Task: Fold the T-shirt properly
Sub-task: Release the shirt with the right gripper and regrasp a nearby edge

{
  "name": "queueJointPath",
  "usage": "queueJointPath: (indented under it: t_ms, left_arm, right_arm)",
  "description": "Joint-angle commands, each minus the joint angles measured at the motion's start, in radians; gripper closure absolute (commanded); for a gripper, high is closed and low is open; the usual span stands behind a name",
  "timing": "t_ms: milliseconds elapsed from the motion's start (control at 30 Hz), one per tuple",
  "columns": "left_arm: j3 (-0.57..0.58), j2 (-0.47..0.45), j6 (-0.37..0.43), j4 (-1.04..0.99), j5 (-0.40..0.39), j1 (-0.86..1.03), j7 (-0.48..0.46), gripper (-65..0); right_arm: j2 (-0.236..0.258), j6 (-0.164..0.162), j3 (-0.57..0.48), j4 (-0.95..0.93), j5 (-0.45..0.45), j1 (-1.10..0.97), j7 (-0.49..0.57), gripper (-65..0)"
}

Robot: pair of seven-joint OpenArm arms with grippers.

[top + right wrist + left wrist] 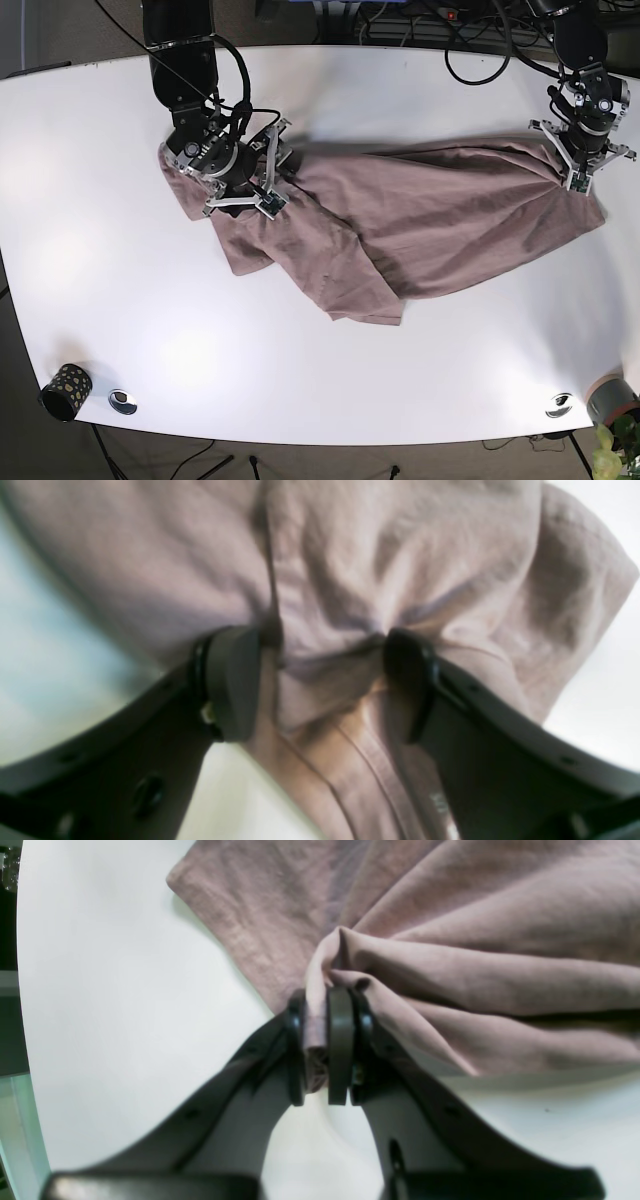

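Note:
The dusty-pink T-shirt (400,230) lies crumpled across the white table (330,390), stretched from left to right. My left gripper (583,165) is at the shirt's right end and is shut on a pinched fold of fabric (315,1015), with the cloth fanning away from it. My right gripper (240,182) is at the shirt's left end. In the right wrist view its fingers (232,680) stand wide apart with bunched shirt fabric (325,670) between them. A hem and label show below them.
A dark speckled cup (65,392) and a small round fitting (122,402) sit at the front left corner. Another round fitting (558,405) and a grey pot (612,400) are at the front right. Cables (480,40) run along the back edge.

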Motion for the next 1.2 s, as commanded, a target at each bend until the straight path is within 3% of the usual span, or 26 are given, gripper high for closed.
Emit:
queueJointPath:
  t_ms: [0, 67, 200, 367, 533, 733, 1167]
  left_arm:
    - [-0.006, -0.012, 0.002, 0.014, -0.004, -0.003, -0.014, -1.7]
    - [-0.006, -0.012, 0.002, 0.014, -0.004, -0.003, -0.014, -1.7]
    - [-0.006, -0.012, 0.002, 0.014, -0.004, -0.003, -0.014, -1.7]
    - [-0.004, -0.017, 0.002, 0.014, -0.004, -0.003, -0.014, -1.7]
    - [-0.004, -0.018, 0.002, 0.014, -0.004, -0.004, -0.014, -1.7]
    - [-0.006, -0.020, 0.002, 0.014, -0.004, -0.004, -0.014, -1.7]
    - [-0.006, -0.020, 0.002, 0.014, -0.004, -0.007, -0.014, -1.7]
  right_arm:
    - [0.002, 0.000, 0.002, 0.013, 0.006, 0.014, 0.018, -29.2]
    - [0.002, 0.000, 0.002, 0.013, 0.006, 0.017, 0.018, -21.2]
    - [0.002, 0.000, 0.002, 0.018, 0.005, 0.017, 0.016, -11.4]
    - [0.004, 0.000, 0.002, 0.020, 0.005, 0.019, 0.015, -8.2]
    - [0.005, 0.005, 0.002, 0.087, 0.005, 0.011, 0.010, -0.2]
    - [0.004, 0.008, -0.001, 0.162, 0.014, 0.003, -0.093, -0.8]
    - [0.001, 0.002, 0.002, 0.162, 0.012, 0.006, -0.093, -1.0]
